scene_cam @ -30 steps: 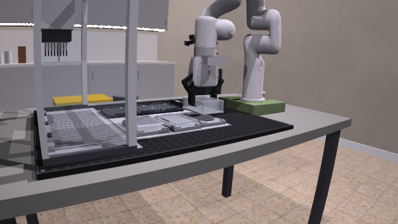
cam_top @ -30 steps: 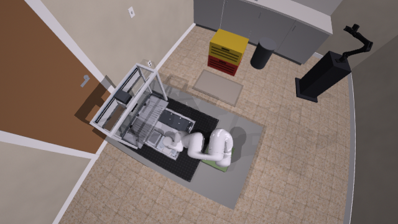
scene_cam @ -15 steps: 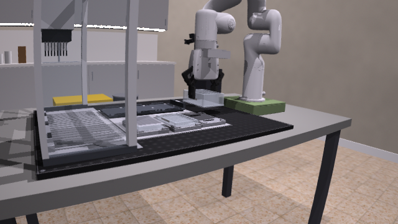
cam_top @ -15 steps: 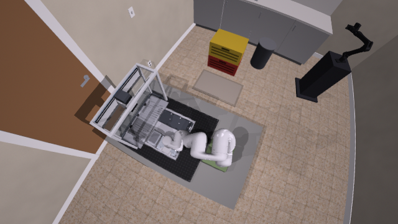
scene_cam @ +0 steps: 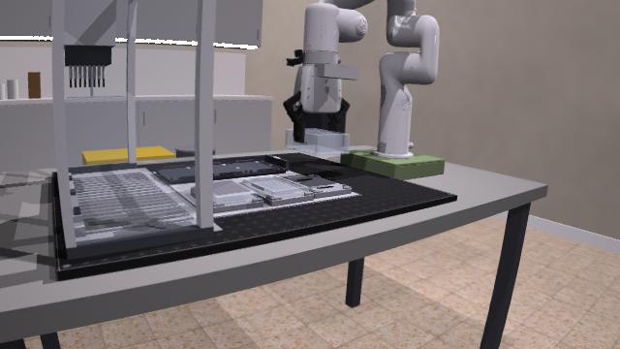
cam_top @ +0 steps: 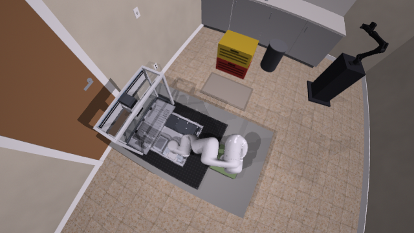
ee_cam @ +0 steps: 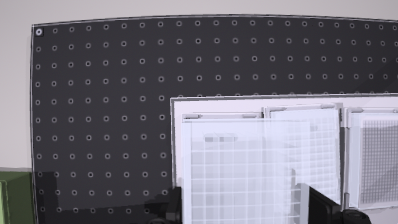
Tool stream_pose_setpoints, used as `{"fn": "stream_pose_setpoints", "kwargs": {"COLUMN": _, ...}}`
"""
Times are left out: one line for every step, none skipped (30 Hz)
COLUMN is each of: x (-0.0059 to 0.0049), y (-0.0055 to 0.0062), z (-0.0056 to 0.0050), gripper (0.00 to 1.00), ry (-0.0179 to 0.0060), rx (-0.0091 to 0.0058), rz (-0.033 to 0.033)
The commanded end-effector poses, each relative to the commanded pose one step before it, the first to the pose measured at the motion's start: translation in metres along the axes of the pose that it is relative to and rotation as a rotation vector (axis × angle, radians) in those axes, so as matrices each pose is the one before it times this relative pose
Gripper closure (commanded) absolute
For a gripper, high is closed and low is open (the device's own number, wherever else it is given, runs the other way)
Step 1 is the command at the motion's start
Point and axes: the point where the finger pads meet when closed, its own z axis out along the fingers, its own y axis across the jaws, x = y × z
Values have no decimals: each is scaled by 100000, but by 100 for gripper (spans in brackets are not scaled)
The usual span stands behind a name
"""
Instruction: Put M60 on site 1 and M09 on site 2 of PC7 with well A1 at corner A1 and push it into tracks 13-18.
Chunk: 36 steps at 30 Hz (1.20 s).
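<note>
My gripper is shut on the clear deep-well block M09, holding it in the air above the nests' near end. Nest S1 is bare below it. M06 is on S2 and looks slightly turned there in the wrist view. M60 is on S3. The dark carrier PC7 lies on the apron beside the nests, with no plates on it. The ribbed rails RAILS are beyond. Labels and the track lamp are not readable.
A grey frame stands over the rails, with a multi-tip head hanging in it. The black perforated board lies under everything. The arm's green base is beside it.
</note>
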Motion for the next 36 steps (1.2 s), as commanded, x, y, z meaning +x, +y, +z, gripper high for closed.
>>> {"fn": "stream_pose_setpoints", "kwargs": {"x": -76, "y": -53, "z": -198, "gripper": 100, "ry": 307, "rx": 340, "rz": 136}}
{"fn": "stream_pose_setpoints", "kwargs": {"x": 0, "y": 0, "z": -167, "gripper": 100, "ry": 0, "rx": 0, "rz": 0}}
{"fn": "stream_pose_setpoints", "kwargs": {"x": 0, "y": 0, "z": -167, "gripper": 100, "ry": 0, "rx": 0, "rz": 0}}
{"fn": "stream_pose_setpoints", "kwargs": {"x": 0, "y": 0, "z": -167, "gripper": 100, "ry": 0, "rx": 0, "rz": 0}}
{"fn": "stream_pose_setpoints", "kwargs": {"x": 0, "y": 0, "z": -167, "gripper": 100, "ry": 0, "rx": 0, "rz": 0}}
{"fn": "stream_pose_setpoints", "kwargs": {"x": 0, "y": 0, "z": -167, "gripper": 100, "ry": 0, "rx": 0, "rz": 0}}
{"fn": "stream_pose_setpoints", "kwargs": {"x": 0, "y": 0, "z": -167, "gripper": 100, "ry": 0, "rx": 0, "rz": 0}}
{"fn": "stream_pose_setpoints", "kwargs": {"x": 0, "y": 0, "z": -167, "gripper": 100, "ry": 0, "rx": 0, "rz": 0}}
{"fn": "stream_pose_setpoints", "kwargs": {"x": 0, "y": 0, "z": -167, "gripper": 100, "ry": 0, "rx": 0, "rz": 0}}
{"fn": "stream_pose_setpoints", "kwargs": {"x": 0, "y": 0, "z": -167, "gripper": 100, "ry": 0, "rx": 0, "rz": 0}}
{"fn": "stream_pose_setpoints", "kwargs": {"x": 0, "y": 0, "z": -167, "gripper": 100, "ry": 0, "rx": 0, "rz": 0}}
{"fn": "stream_pose_setpoints", "kwargs": {"x": 0, "y": 0, "z": -167, "gripper": 100, "ry": 0, "rx": 0, "rz": 0}}
{"fn": "stream_pose_setpoints", "kwargs": {"x": 0, "y": 0, "z": -167, "gripper": 100, "ry": 0, "rx": 0, "rz": 0}}
{"fn": "stream_pose_setpoints", "kwargs": {"x": 0, "y": 0, "z": -167, "gripper": 100, "ry": 0, "rx": 0, "rz": 0}}
{"fn": "stream_pose_setpoints", "kwargs": {"x": 0, "y": 0, "z": -167, "gripper": 100, "ry": 0, "rx": 0, "rz": 0}}
{"fn": "stream_pose_setpoints", "kwargs": {"x": 0, "y": 0, "z": -167, "gripper": 100, "ry": 0, "rx": 0, "rz": 0}}
{"fn": "stream_pose_setpoints", "kwargs": {"x": 0, "y": 0, "z": 0, "gripper": 100, "ry": 0, "rx": 0, "rz": 0}}
{"fn": "stream_pose_setpoints", "kwargs": {"x": 0, "y": 0, "z": 0, "gripper": 100, "ry": 0, "rx": 0, "rz": 0}}
{"fn": "stream_pose_setpoints", "kwargs": {"x": 0, "y": 0, "z": -167, "gripper": 100, "ry": 0, "rx": 0, "rz": 0}}
{"fn": "stream_pose_setpoints", "kwargs": {"x": 0, "y": 0, "z": -167, "gripper": 100, "ry": 0, "rx": 0, "rz": 0}}
{"fn": "stream_pose_setpoints", "kwargs": {"x": 0, "y": 0, "z": -167, "gripper": 100, "ry": 0, "rx": 0, "rz": 0}}
{"fn": "stream_pose_setpoints", "kwargs": {"x": 0, "y": 0, "z": -167, "gripper": 100, "ry": 0, "rx": 0, "rz": 0}}
{"fn": "stream_pose_setpoints", "kwargs": {"x": 0, "y": 0, "z": -167, "gripper": 100, "ry": 0, "rx": 0, "rz": 0}}
{"fn": "stream_pose_setpoints", "kwargs": {"x": 0, "y": 0, "z": -167, "gripper": 100, "ry": 0, "rx": 0, "rz": 0}}
{"fn": "stream_pose_setpoints", "kwargs": {"x": 0, "y": 0, "z": -167, "gripper": 100, "ry": 0, "rx": 0, "rz": 0}}
{"fn": "stream_pose_setpoints", "kwargs": {"x": 0, "y": 0, "z": -167, "gripper": 100, "ry": 0, "rx": 0, "rz": 0}}
{"fn": "stream_pose_setpoints", "kwargs": {"x": 0, "y": 0, "z": -167, "gripper": 100, "ry": 0, "rx": 0, "rz": 0}}
{"fn": "stream_pose_setpoints", "kwargs": {"x": 0, "y": 0, "z": -167, "gripper": 100, "ry": 0, "rx": 0, "rz": 0}}
{"fn": "stream_pose_setpoints", "kwargs": {"x": 0, "y": 0, "z": -167, "gripper": 100, "ry": 0, "rx": 0, "rz": 0}}
{"fn": "stream_pose_setpoints", "kwargs": {"x": 0, "y": 0, "z": -167, "gripper": 100, "ry": 0, "rx": 0, "rz": 0}}
{"fn": "stream_pose_setpoints", "kwargs": {"x": 0, "y": 0, "z": -167, "gripper": 100, "ry": 0, "rx": 0, "rz": 0}}
{"fn": "stream_pose_setpoints", "kwargs": {"x": 0, "y": 0, "z": -167, "gripper": 100, "ry": 0, "rx": 0, "rz": 0}}
{"fn": "stream_pose_setpoints", "kwargs": {"x": 0, "y": 0, "z": -167, "gripper": 100, "ry": 0, "rx": 0, "rz": 0}}
{"fn": "stream_pose_setpoints", "kwargs": {"x": 0, "y": 0, "z": 0, "gripper": 100, "ry": 0, "rx": 0, "rz": 0}}
{"fn": "stream_pose_setpoints", "kwargs": {"x": 0, "y": 0, "z": 0, "gripper": 100, "ry": 0, "rx": 0, "rz": 0}}
{"fn": "stream_pose_setpoints", "kwargs": {"x": 0, "y": 0, "z": -167, "gripper": 100, "ry": 0, "rx": 0, "rz": 0}}
